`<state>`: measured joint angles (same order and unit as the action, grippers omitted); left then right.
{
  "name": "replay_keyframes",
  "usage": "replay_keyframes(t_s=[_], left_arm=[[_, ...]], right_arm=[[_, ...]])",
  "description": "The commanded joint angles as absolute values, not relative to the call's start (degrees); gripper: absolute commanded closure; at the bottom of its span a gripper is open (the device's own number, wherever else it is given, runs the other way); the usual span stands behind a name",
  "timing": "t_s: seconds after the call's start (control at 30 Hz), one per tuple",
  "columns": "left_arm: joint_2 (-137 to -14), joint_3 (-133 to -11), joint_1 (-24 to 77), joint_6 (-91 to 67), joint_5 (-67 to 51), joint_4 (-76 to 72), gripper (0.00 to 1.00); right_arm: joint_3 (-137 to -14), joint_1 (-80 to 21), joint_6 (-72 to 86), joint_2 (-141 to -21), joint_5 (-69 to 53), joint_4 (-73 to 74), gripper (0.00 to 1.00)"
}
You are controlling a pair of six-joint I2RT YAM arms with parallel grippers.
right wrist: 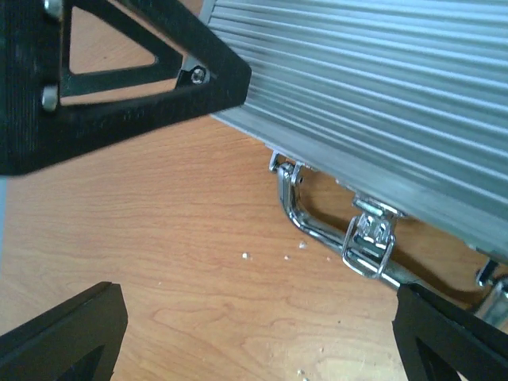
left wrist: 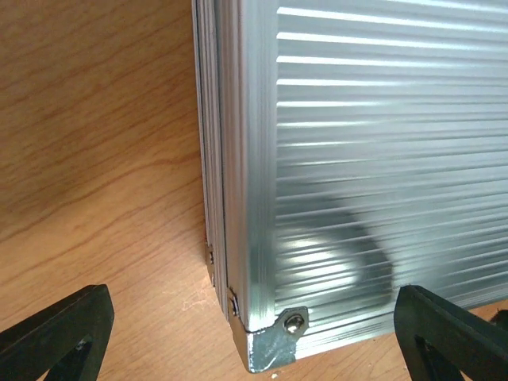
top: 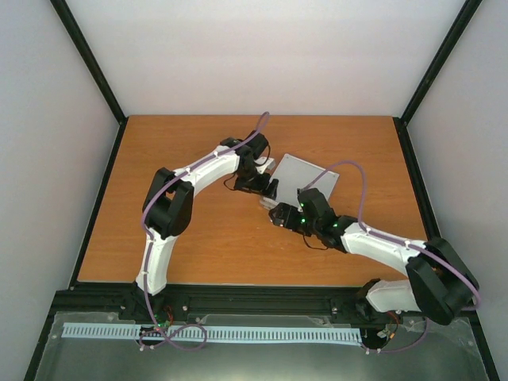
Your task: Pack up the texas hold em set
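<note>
The silver aluminium case point(top: 306, 176) lies shut and flat on the table, its ribbed lid up. My left gripper point(top: 270, 189) is open at the case's near left corner; in the left wrist view point(left wrist: 254, 341) the jaws stand wide on either side of the metal corner cap point(left wrist: 274, 349), holding nothing. My right gripper point(top: 277, 215) is open and empty just in front of the case. In the right wrist view point(right wrist: 254, 333) it faces the chrome handle point(right wrist: 313, 228) and a latch point(right wrist: 370, 238) on the case's front edge point(right wrist: 381, 103). Card box, chips and tokens are out of view.
The wooden table point(top: 198, 238) is bounded by black frame posts and white walls. One finger of the left gripper point(right wrist: 119, 79) shows close in the right wrist view, beside the case's corner. Small crumbs point(right wrist: 244, 255) lie on the wood.
</note>
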<state>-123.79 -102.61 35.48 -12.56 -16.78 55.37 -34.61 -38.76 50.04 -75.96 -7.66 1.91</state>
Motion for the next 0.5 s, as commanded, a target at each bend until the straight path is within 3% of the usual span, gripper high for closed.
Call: replay_keyframes(t_s=[0.0, 0.47], left_arm=[[-122.6, -106.8, 35.6, -10.1, -16.6, 57.1, 0.0], [-119.5, -101.2, 35.7, -10.4, -19.6, 55.3, 0.0]], right_arm=[[-31.3, -40.5, 53.4, -71.8, -5.8, 2.9, 0.06], [-26.5, -48.9, 69.2, -80.2, 3.0, -15.7, 0.09]])
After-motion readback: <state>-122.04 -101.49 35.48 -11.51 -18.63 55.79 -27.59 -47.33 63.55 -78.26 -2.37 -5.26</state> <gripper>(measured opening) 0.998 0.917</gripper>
